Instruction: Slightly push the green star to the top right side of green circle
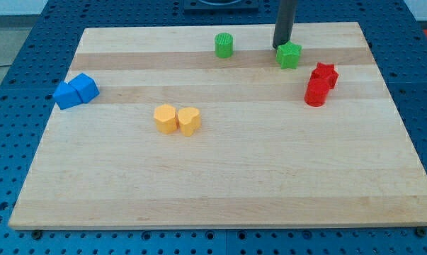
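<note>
The green star (pixel 289 55) lies near the view's top edge of the wooden board, right of centre. The green circle (pixel 224 45), a short cylinder, stands to its left, slightly higher in the view. My tip (pixel 280 46) comes down from the view's top and rests right at the star's upper left edge, touching or nearly touching it. The tip is well to the right of the green circle.
A red star (pixel 325 74) and a red cylinder (pixel 315 93) sit together below right of the green star. Two yellow blocks (pixel 177 120) lie near the centre. Two blue blocks (pixel 76 90) lie at the left. The board's top edge (pixel 199 30) is close behind the green blocks.
</note>
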### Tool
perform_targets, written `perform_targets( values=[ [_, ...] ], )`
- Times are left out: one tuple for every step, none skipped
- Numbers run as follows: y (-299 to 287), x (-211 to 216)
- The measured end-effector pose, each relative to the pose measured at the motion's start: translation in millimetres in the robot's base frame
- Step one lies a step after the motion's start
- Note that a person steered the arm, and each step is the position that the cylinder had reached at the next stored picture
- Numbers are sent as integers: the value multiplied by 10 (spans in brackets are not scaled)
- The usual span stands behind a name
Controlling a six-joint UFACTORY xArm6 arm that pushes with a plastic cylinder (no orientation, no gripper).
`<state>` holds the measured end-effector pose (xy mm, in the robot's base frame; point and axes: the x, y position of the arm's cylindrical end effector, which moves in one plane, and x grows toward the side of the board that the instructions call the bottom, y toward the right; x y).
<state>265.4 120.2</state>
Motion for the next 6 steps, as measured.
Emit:
perform_targets(
  values=[
    [-120,229],
    [-399,471],
    [-474,769],
    [61,825],
    [459,565],
    [533,221]
  ],
)
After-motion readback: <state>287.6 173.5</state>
